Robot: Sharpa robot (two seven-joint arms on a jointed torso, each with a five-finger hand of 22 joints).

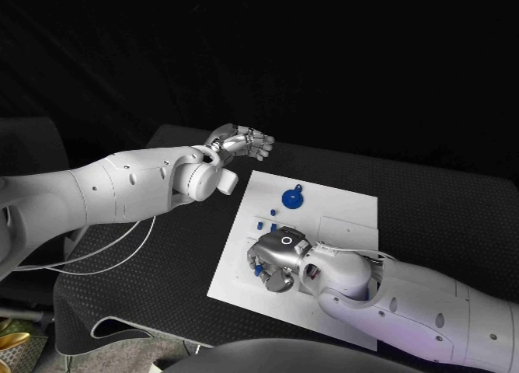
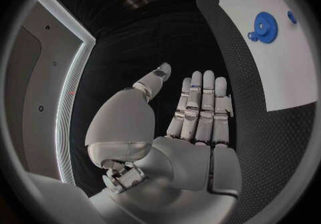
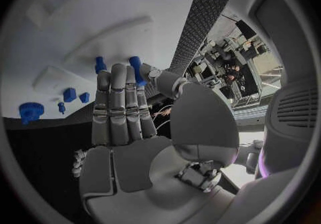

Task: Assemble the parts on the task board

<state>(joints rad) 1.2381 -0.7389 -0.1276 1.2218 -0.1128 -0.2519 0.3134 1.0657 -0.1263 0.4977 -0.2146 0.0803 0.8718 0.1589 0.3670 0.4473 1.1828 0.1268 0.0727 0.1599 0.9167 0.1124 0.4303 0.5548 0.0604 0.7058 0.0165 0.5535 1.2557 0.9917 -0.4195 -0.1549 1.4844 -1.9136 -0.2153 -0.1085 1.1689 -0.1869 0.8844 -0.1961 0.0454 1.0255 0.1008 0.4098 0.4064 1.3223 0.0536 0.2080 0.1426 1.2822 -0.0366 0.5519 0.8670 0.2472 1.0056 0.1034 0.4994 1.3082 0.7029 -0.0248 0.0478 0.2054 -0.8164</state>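
A flat white plate, the task board (image 1: 332,214), lies in the middle of the black table (image 1: 439,202) in the head view. Near the top of the board sits a big round blue gear (image 1: 292,199) with a tiny blue piece (image 1: 297,186) just above it. A little lower, toward the left side of the board, some small blue pegs (image 1: 267,226) stand close together.

The right hand (image 1: 276,260) comes in from the lower right of the picture and is held above the lower part of the board, just below the pegs. In the right wrist view its fingers (image 3: 120,106) are stretched out straight and side by side. A small blue peg (image 3: 137,69) sits at their tips, next to the thumb. I cannot tell if the hand is pinching it or only touching it.

The left hand (image 1: 239,142) is in the upper middle of the head view, above the table and off the board's top left corner. In the left wrist view it (image 2: 194,122) is flat and loose, with nothing in it.
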